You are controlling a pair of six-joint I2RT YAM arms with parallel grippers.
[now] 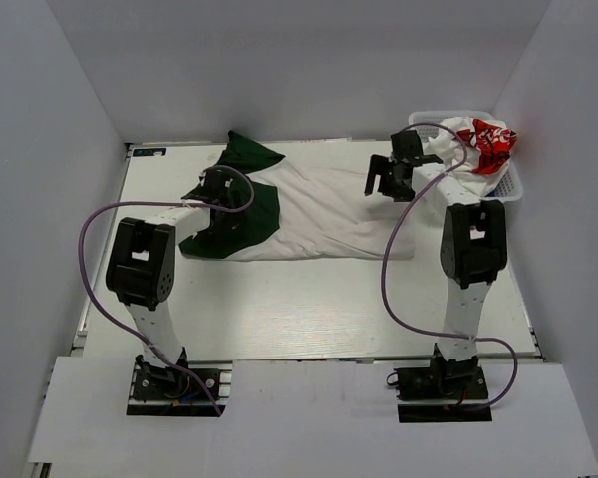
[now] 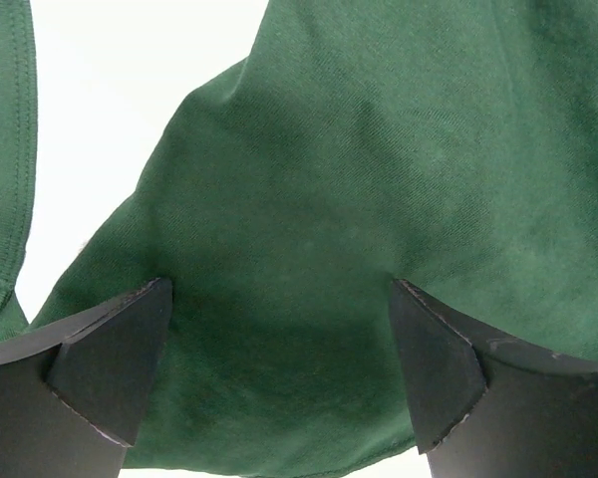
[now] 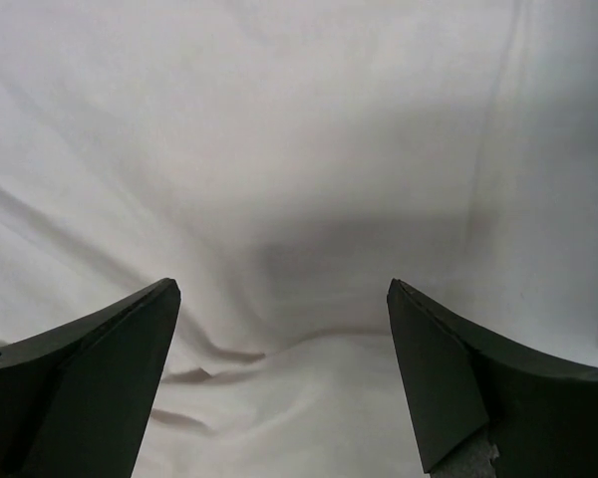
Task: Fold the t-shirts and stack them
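An off-white t-shirt (image 1: 329, 214) with dark green sleeves lies spread across the back of the table, partly folded. My left gripper (image 1: 214, 189) hangs open low over the near green sleeve (image 1: 257, 214). In the left wrist view green cloth (image 2: 359, 149) fills the frame and lies under the gap between the left gripper's (image 2: 279, 289) jaws. My right gripper (image 1: 387, 184) stands open over the shirt's right end. In the right wrist view the right gripper (image 3: 282, 289) has only wrinkled off-white cloth (image 3: 299, 149) below it. A white t-shirt with red print (image 1: 490, 144) lies crumpled in a basket.
The white basket (image 1: 513, 187) stands at the back right corner of the table. The white table (image 1: 309, 309) is enclosed by grey walls on three sides. Purple cables loop from both arms.
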